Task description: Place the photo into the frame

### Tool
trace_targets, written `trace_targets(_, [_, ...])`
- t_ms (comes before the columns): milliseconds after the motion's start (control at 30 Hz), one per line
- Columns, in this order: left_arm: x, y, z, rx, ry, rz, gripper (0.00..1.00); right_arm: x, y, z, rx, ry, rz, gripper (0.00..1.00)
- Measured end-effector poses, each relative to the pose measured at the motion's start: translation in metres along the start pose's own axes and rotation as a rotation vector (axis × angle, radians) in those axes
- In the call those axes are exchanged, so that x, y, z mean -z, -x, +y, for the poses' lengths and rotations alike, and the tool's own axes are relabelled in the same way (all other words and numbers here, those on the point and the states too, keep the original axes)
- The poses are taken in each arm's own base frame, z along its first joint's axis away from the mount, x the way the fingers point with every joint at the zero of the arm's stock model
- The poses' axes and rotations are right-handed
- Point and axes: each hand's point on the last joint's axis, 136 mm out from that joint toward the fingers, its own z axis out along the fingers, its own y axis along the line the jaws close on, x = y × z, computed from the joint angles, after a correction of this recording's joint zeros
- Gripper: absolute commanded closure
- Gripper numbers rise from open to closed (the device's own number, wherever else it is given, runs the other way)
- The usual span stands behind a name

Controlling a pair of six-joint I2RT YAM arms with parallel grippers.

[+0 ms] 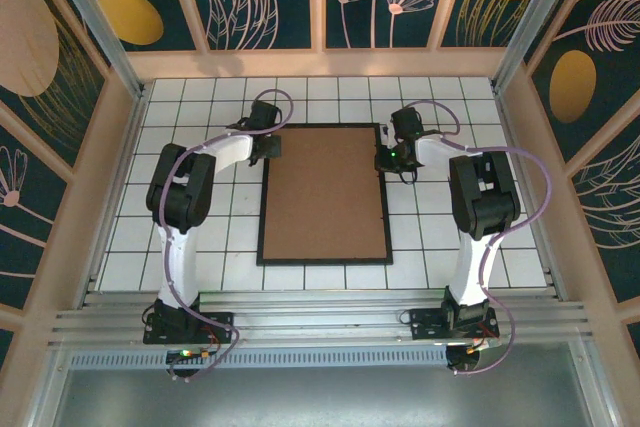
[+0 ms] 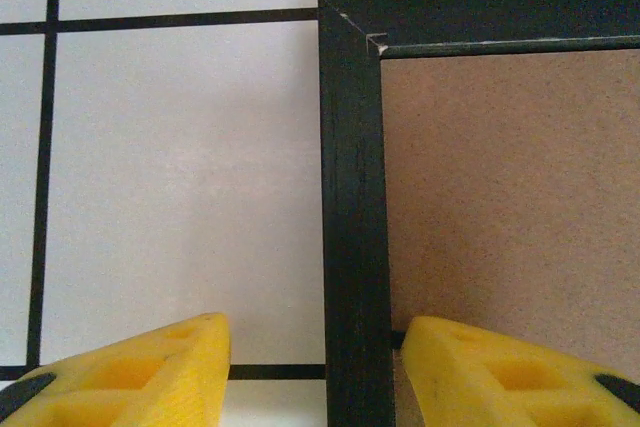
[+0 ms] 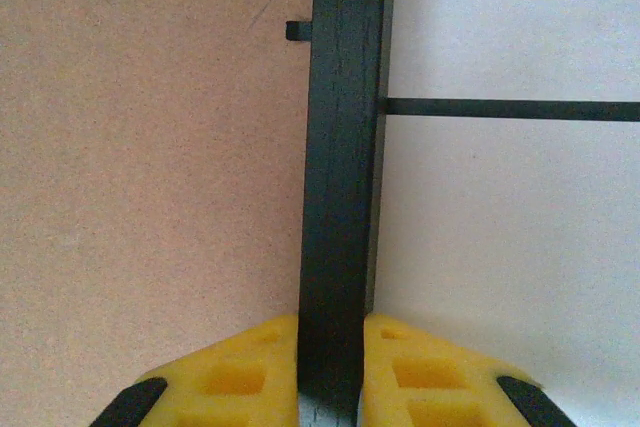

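Note:
The black frame (image 1: 262, 217) lies flat on the tiled table with a plain brown backing board (image 1: 325, 192) filling its opening. The photo is hidden. My left gripper (image 1: 268, 147) is at the frame's far left corner. In the left wrist view it (image 2: 315, 337) is open, its yellow fingers (image 2: 150, 377) straddling the left moulding (image 2: 352, 197) with a wide gap on the outer side. My right gripper (image 1: 385, 157) is at the upper right side, and in the right wrist view it (image 3: 331, 332) is shut on the right moulding (image 3: 345, 147).
White tiles with dark grout (image 1: 200, 247) surround the frame on all sides. Wooden walls (image 1: 320, 62) close in the back and sides of the table. A small black tab (image 3: 294, 31) sticks out from the moulding over the board (image 3: 150, 167).

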Motion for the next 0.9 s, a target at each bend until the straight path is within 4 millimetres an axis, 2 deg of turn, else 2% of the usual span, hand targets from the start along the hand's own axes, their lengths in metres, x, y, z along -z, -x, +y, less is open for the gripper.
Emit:
trace_targets(300, [0.008, -0.004, 0.001, 0.008, 0.006, -0.012, 0.43, 0.001, 0.001, -0.001, 0.011, -0.008, -0.004, 0.82])
trace_targets(533, [0.043, -0.031, -0.005, 0.01, -0.029, -0.013, 0.43, 0.001, 0.001, -0.001, 0.011, -0.009, -0.004, 0.82])
trace_targets(700, [0.065, -0.033, 0.012, 0.085, -0.063, -0.044, 0.5, 0.001, 0.001, -0.001, 0.014, -0.009, -0.004, 0.82])
trace_targets(833, [0.063, -0.037, 0.026, 0.138, -0.098, -0.023, 0.53, 0.001, 0.001, -0.001, 0.017, -0.009, -0.004, 0.82])
trace_targets(900, [0.062, -0.041, 0.026, 0.146, -0.121, -0.006, 0.54, 0.001, 0.001, -0.001, 0.017, -0.009, -0.004, 0.82])
